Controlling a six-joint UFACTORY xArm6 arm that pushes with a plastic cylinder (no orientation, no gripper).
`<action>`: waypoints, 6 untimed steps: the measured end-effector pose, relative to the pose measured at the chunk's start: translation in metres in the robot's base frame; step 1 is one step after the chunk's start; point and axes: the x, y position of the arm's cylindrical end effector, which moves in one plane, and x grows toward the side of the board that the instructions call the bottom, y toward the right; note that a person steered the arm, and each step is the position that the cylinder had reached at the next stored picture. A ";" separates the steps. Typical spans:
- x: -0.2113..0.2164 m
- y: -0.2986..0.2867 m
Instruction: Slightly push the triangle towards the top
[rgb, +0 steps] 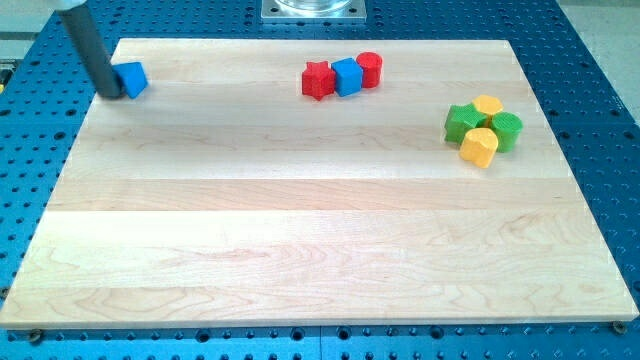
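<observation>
Blue triangle touches my tip on its right, near counter top; nudge likely underway. No pincer present, state untellable.

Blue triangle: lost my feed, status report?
My tip touching blue triangle on its left, top-left of board. Nothing above it but the board edge.

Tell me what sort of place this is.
Probably a robotics lab bench: a wooden board lies on a blue perforated table, small coloured blocks sit on it, and my tip touches the blue triangle.
</observation>
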 end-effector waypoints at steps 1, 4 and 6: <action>0.022 0.000; 0.019 0.006; 0.004 0.038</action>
